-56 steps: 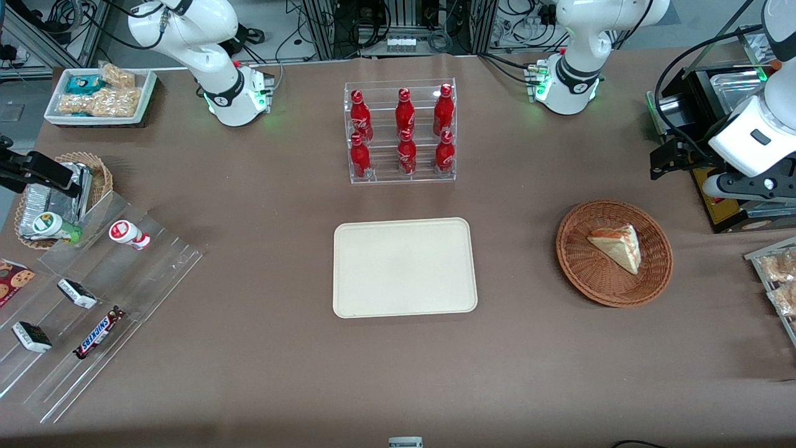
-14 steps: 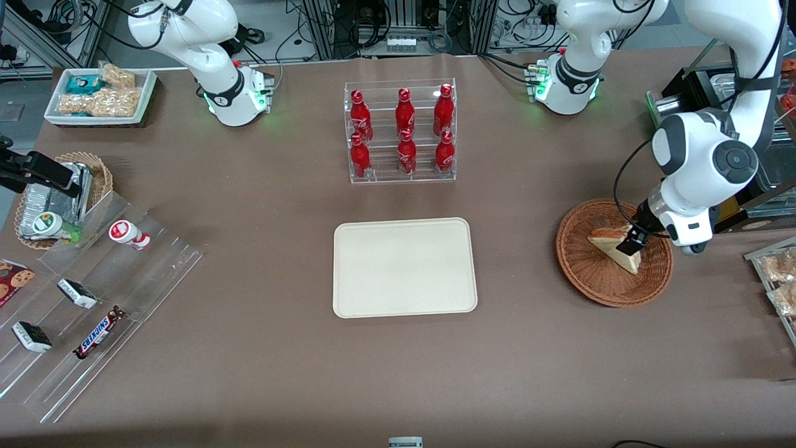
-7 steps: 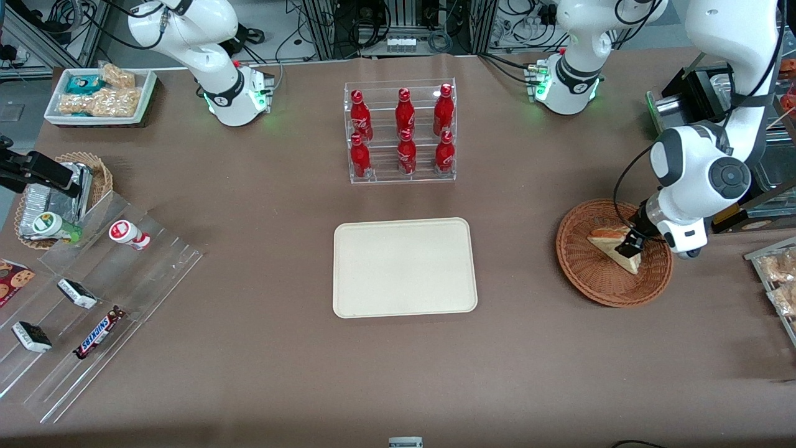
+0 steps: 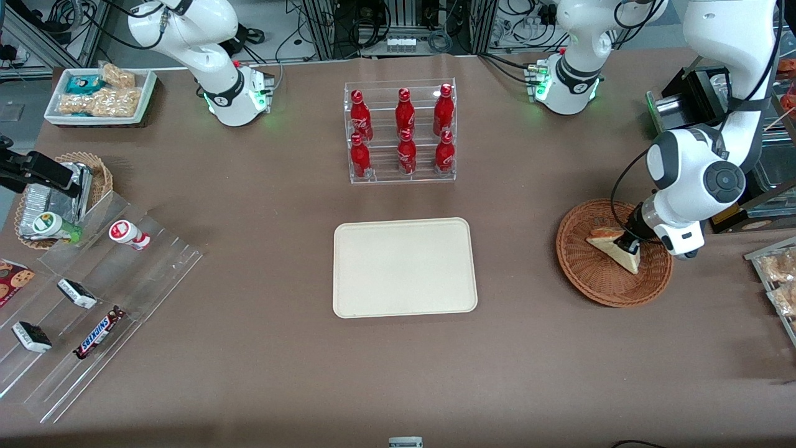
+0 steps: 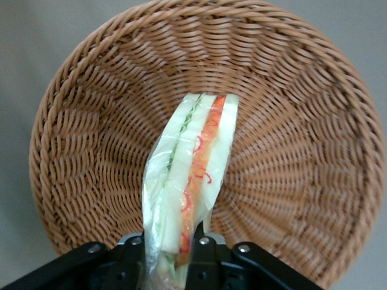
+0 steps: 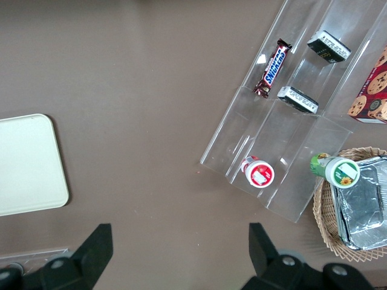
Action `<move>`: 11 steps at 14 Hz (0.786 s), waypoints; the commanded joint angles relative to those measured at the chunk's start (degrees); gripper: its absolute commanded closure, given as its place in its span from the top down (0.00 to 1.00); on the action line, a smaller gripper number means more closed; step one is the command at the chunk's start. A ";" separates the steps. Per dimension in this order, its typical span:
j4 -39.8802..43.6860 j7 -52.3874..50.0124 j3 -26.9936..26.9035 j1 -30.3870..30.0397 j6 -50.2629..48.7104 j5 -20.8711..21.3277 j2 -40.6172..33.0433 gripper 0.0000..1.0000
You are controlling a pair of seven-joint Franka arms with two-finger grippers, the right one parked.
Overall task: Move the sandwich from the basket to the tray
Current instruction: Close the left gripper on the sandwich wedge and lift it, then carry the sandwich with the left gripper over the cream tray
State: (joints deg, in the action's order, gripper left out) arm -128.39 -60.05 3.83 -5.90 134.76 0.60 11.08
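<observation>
Your gripper (image 5: 175, 251) is down in the basket (image 4: 591, 286) toward the working arm's end of the table, with its fingers (image 5: 202, 257) clamped on the broad end of the sandwich (image 5: 190, 181). The wedge is not yet clear of the weave; it stands on edge, tip pointing away from the wrist. Lift straight up until the tip clears the rim, because the clear wrap looks slippery and the soft bread can compress and slide. Then carry it level to the tray (image 4: 404, 267), which lies bare at mid-table. The basket holds only this sandwich. Farther from the front camera, the clear rack (image 4: 401, 132) holds six red bottles.
</observation>
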 commanded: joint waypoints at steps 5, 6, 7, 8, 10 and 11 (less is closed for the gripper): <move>12.36 -2.18 1.79 12.47 -12.68 0.72 0.17 0.05; 13.33 -2.01 1.79 15.28 -12.68 0.72 0.87 0.05; 14.30 -2.44 1.71 18.27 -12.68 0.72 1.83 0.05; 15.26 -2.62 1.70 20.91 -12.42 0.63 3.06 0.05; 20.87 -4.62 1.71 27.06 -12.51 0.46 7.97 0.05; 23.68 -6.99 1.70 29.44 -12.51 0.72 10.08 0.05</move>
State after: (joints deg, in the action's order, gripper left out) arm -112.38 -63.62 6.34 18.81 123.48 0.57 15.11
